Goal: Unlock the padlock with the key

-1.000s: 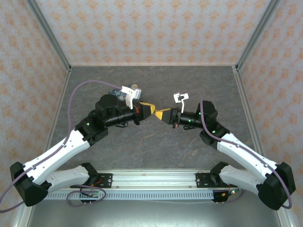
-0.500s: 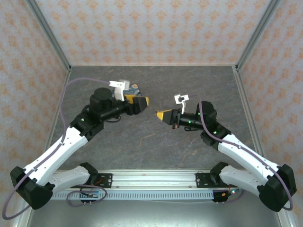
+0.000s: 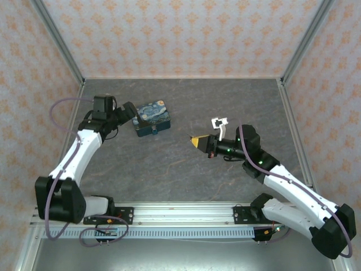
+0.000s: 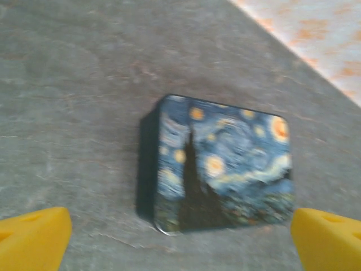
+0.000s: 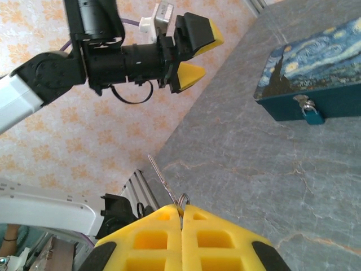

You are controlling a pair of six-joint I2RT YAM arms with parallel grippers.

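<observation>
Although the right gripper (image 5: 181, 221) is clenched on the key (image 5: 160, 172), its yellow pads (image 5: 152, 240) hide most of it: just a thin metal blade and a small ring stick out past them, and from above the key is too small to make out. The left gripper (image 4: 180, 245) is spread wide and holds nothing; its two yellow fingertips (image 4: 34, 237) are cut off at the lower corners of its wrist view, with the starry-night tin (image 4: 220, 164) lying blurred on the grey table (image 4: 73, 84) just ahead, touching neither. The padlock (image 5: 309, 112), a tiny teal body with a greyish shackle, hangs at the tin's front wall, well apart from the key; its keyhole is out of sight, and whether the shackle is latched cannot be told.
</observation>
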